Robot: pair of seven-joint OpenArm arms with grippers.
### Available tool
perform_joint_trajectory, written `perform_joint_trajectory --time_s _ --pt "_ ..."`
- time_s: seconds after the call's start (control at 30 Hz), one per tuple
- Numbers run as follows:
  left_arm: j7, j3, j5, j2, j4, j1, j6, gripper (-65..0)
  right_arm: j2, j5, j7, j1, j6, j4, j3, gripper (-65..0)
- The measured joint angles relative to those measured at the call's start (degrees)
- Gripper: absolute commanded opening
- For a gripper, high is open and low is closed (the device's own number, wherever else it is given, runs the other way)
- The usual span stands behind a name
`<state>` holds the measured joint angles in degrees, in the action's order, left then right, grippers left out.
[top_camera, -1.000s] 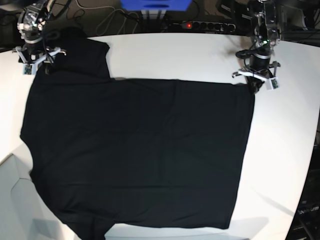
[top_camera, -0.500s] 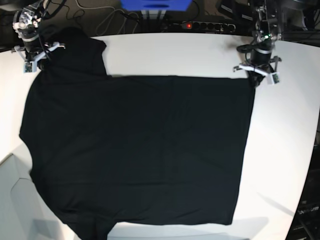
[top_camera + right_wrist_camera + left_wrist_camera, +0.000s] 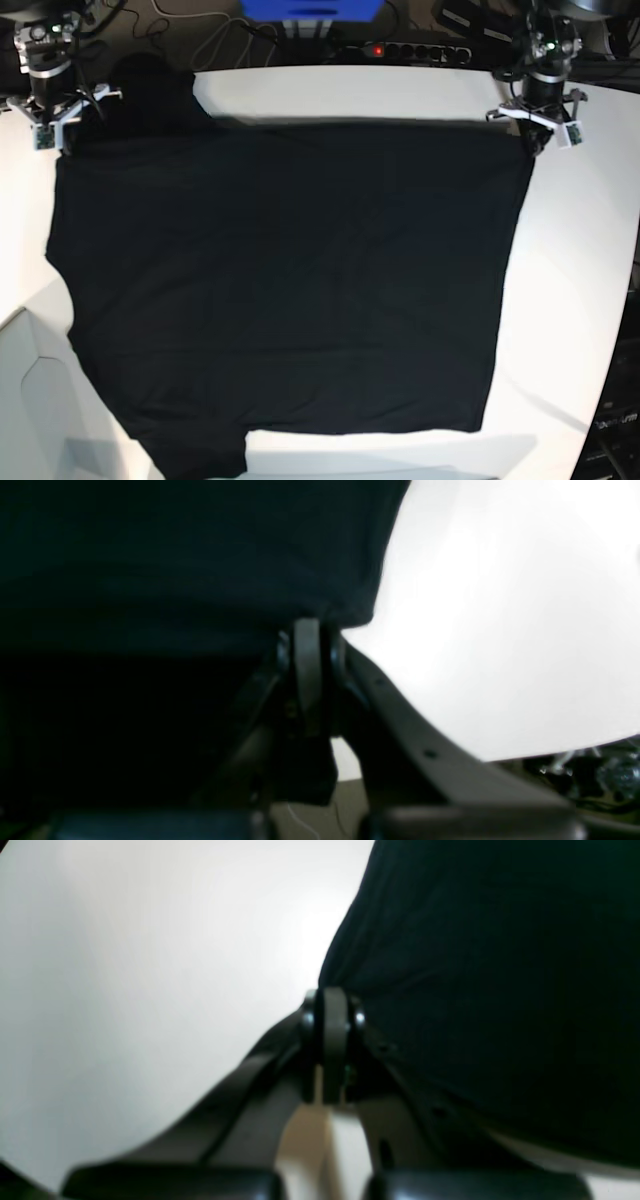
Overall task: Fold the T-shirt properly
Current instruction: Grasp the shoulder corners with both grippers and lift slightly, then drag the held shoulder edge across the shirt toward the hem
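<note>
The black T-shirt (image 3: 290,280) is held up by its far edge, the rest over most of the white table (image 3: 580,260), plain side up; no label or print shows. My left gripper (image 3: 536,140) is shut on the shirt's far right corner. In the left wrist view its shut fingertips (image 3: 330,1012) pinch the black cloth's edge (image 3: 500,965). My right gripper (image 3: 62,138) is shut on the shirt's far left corner, by the sleeve (image 3: 155,90). In the right wrist view its shut fingertips (image 3: 307,645) pinch the cloth's corner (image 3: 200,550).
A blue box (image 3: 310,10), a power strip (image 3: 410,50) and cables lie behind the table's far edge. Bare white table shows along the right side and at the near left corner (image 3: 30,400).
Both grippers have pulled the shirt's far edge away toward the table's back and outward. The cloth now hangs stretched between them, its far edge held up off the table.
</note>
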<state>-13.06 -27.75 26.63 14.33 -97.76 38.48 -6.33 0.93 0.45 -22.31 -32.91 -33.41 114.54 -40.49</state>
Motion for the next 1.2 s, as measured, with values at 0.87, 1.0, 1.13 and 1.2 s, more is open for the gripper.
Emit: perform_joint_trajectory --time_s 0.87,1.0,1.13,1.2 --pt "0.0 -1.0 -0.2 0.0 1.4 -13.8 0.1 -65.0 6.0 -0.6 -10.9 21.9 -2.3 -7.8 5.5 -65.0" --pt "-0.1 -0.9 -0.2 0.0 1.4 -17.5 0.1 -65.0 8.7 -0.4 -12.0 27.5 -2.3 -12.8 8.5 -65.0" --pt "0.0 -0.3 -0.2 0.0 3.0 -21.4 0.2 -65.0 10.3 -0.5 -11.7 32.4 -2.3 -18.9 11.4 -65.0" --pt "0.0 0.9 -0.3 0.4 5.2 -23.8 0.1 -65.0 11.1 -0.3 -11.7 34.6 -2.3 -22.1 12.7 -65.0"
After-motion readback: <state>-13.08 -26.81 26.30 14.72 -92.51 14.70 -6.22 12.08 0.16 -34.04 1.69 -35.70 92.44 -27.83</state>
